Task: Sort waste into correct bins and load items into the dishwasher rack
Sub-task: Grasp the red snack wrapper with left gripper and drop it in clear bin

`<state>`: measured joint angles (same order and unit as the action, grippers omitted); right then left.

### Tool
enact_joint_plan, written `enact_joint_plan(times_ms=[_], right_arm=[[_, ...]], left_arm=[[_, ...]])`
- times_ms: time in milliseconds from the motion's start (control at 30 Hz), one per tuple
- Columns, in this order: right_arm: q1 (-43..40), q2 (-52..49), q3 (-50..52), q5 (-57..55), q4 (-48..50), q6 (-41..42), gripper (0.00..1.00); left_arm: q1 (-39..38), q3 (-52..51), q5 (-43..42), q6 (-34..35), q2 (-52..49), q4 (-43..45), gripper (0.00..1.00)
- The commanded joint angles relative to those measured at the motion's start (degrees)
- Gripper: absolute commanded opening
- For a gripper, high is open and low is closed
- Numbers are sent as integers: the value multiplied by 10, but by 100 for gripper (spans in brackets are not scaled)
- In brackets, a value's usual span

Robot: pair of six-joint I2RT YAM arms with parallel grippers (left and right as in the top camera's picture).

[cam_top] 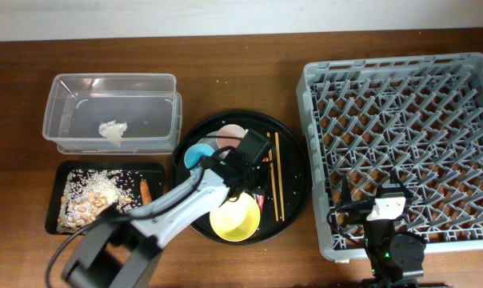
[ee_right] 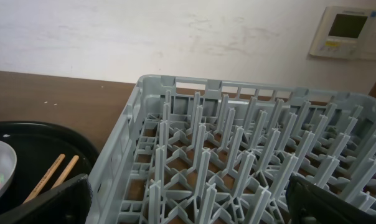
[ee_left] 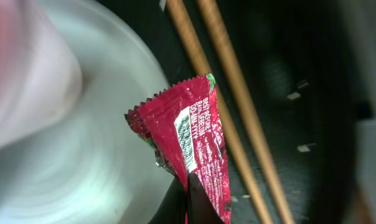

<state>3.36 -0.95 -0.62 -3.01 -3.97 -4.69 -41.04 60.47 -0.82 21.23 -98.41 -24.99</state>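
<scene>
My left gripper point(ee_left: 187, 182) is shut on the bottom corner of the red shiny snack wrapper point(ee_left: 194, 130), over the round black tray point(cam_top: 293, 200). The wooden chopsticks point(ee_left: 238, 112) lie just beside it and the pale plate point(ee_left: 82, 155) is on the other side. In the overhead view the left gripper point(cam_top: 256, 182) is above the yellow bowl point(cam_top: 235, 218), near the blue cup point(cam_top: 197, 154) and pink cup point(cam_top: 232, 131). My right gripper point(ee_right: 188, 205) is open and empty over the front left corner of the grey dishwasher rack point(cam_top: 321, 112).
The clear tub point(cam_top: 57, 120) at the back left holds a crumpled white tissue point(cam_top: 112, 130). The shallow black tray point(cam_top: 53, 204) in front of it holds pale food scraps point(cam_top: 89, 192) and an orange stick point(cam_top: 145, 191). The rack point(ee_right: 132, 137) is bare.
</scene>
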Motion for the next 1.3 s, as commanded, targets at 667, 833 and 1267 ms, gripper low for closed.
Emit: enact_joint_plan(times_ms=[667, 833, 1267], right_arm=[[-4, 2, 3, -5, -4, 4, 98], [-4, 2, 3, -5, -4, 4, 98], [-4, 2, 3, 32, -6, 7, 98]], left_arm=[[438, -3, 126, 1, 29, 123, 30], [438, -3, -73, -3, 110, 122, 83], [232, -34, 9, 56, 240, -185, 50]])
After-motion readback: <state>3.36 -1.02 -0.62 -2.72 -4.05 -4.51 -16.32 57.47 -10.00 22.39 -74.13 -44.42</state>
